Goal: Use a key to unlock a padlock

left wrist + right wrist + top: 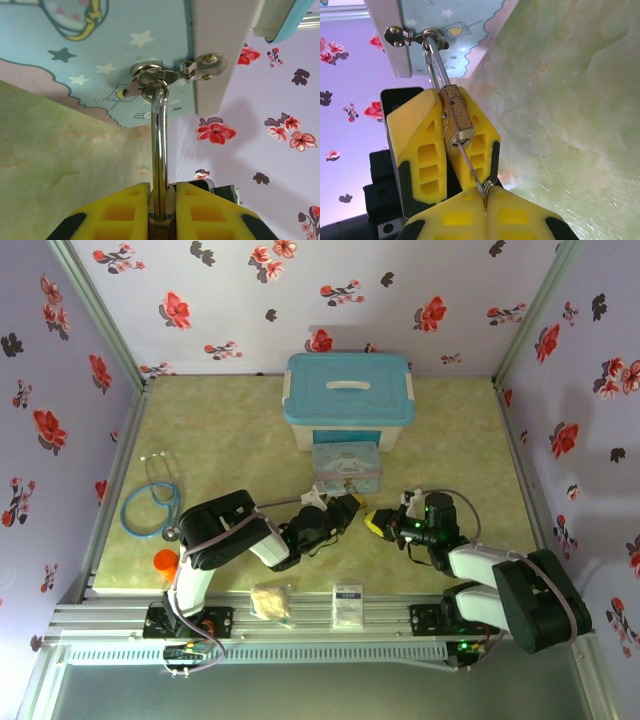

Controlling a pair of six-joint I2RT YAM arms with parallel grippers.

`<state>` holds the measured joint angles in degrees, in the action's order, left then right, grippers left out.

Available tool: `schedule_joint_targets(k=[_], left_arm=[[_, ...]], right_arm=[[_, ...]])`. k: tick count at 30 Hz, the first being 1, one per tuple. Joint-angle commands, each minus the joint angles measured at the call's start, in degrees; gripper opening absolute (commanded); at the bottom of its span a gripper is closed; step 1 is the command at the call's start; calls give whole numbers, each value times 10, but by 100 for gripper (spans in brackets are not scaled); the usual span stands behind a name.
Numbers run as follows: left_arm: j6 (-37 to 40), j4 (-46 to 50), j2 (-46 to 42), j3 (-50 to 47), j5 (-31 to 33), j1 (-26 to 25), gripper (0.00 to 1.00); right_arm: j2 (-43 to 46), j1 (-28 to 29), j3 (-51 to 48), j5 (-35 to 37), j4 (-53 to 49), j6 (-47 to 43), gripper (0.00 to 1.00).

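Two pincers of mine meet tip to tip, forearms low over the table [230,430]. My right pincer [485,200] is clamped on the key [471,172], its head mostly buried between my pads and the thin blade's tip at the padlock [456,117] keyhole. My left pincer [163,192] squeezes the lock's body, covering most of it. The shackle [159,135] runs through the hasp [155,75] on the blue cartoon tin [100,55].

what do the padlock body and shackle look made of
The padlock body looks like brass: a dull yellow-brown block with worn edges. The shackle looks like polished steel or chrome plating: silver with mirror-like highlights.
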<state>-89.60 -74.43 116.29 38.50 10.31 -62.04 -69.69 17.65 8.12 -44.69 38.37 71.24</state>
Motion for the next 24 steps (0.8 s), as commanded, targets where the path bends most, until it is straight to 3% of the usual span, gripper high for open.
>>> schedule_joint_targets(k=[1, 17, 24], left_arm=[[22, -12, -12, 1, -60, -25, 0], [37, -12, -5, -4, -62, -23, 0], [21, -10, 6, -29, -47, -17, 0]], right_arm=[[-22, -14, 18, 24, 129, 42, 0], [-105, -10, 22, -4, 266, 101, 0], [-81, -9, 10, 2, 176, 42, 0]])
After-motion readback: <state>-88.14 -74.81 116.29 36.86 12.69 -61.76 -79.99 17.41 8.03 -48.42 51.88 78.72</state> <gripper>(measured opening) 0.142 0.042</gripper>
